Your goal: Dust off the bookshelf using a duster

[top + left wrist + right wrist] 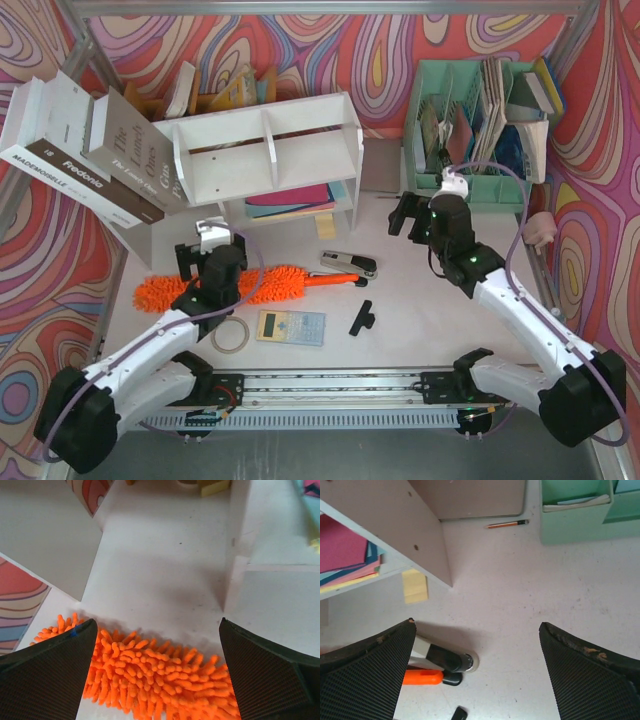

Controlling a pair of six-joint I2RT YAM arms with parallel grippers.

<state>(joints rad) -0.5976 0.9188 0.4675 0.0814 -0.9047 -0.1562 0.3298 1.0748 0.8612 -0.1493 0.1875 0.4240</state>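
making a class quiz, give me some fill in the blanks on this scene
1. The duster is coloured ____.
2. It lies on the table in front of the white ____.
3. The left fingers above it are ____.
Missing: orange; shelf; open.

I have the left arm (150, 345) stretched forward, jaws spread wide, pointing forward. The right arm (520, 310) reaches inward, jaws equally wide.
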